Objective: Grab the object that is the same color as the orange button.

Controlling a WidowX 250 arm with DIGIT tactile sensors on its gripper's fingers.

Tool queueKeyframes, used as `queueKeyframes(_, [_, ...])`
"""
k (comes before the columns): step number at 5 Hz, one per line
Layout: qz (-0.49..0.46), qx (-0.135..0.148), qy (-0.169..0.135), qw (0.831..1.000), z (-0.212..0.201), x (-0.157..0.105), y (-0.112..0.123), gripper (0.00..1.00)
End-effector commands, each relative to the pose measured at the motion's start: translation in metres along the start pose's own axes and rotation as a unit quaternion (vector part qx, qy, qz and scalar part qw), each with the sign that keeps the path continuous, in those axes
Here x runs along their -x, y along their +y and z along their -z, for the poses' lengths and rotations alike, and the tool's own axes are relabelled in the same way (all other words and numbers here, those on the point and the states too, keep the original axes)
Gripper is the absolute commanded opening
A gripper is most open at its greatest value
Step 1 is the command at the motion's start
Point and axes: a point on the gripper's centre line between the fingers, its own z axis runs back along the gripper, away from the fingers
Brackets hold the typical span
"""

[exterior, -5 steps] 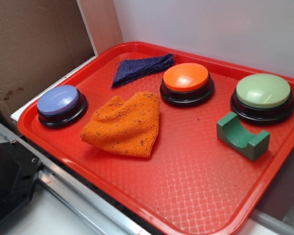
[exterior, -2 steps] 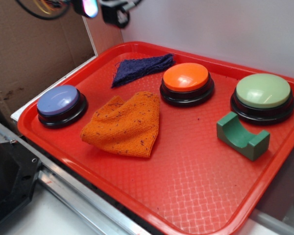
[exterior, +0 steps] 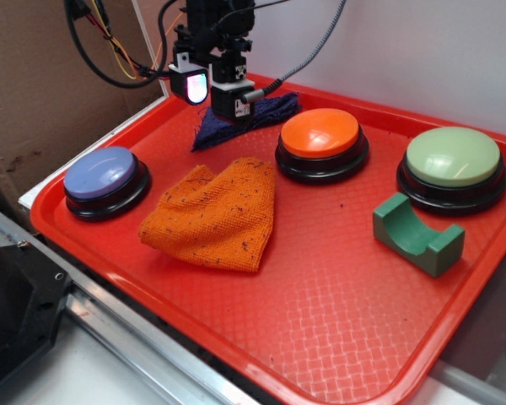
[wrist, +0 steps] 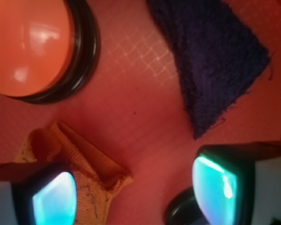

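Since a moment ago my tool (exterior: 212, 91) has dropped well into view, and it now hangs over the far side of the red tray (exterior: 337, 329), its pads spread apart with nothing between them. Going left to right: the lavender button (exterior: 101, 174) sits off to the tool's left and nearer me, the orange cloth (exterior: 215, 215) lies on the tray just short of the tool, the purple cloth (exterior: 244, 114) is directly beneath it (wrong colour), and the orange button (exterior: 320, 135) is beside it on the right. I judge this the approach step. Next I would pull back toward the orange cloth, descend, then close.
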Motion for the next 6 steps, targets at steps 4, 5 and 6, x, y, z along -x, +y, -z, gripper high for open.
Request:
queueKeyframes(4, [0.103, 0.038, 0.052, 0.993, 0.032, 0.018, -0.085, 1.00])
queueKeyframes(5, [0.067, 0.006, 0.115, 0.991, 0.046, 0.027, -0.079, 1.00])
queueKeyframes(6, [0.046, -0.017, 0.147, 0.988, 0.061, 0.027, -0.070, 1.00])
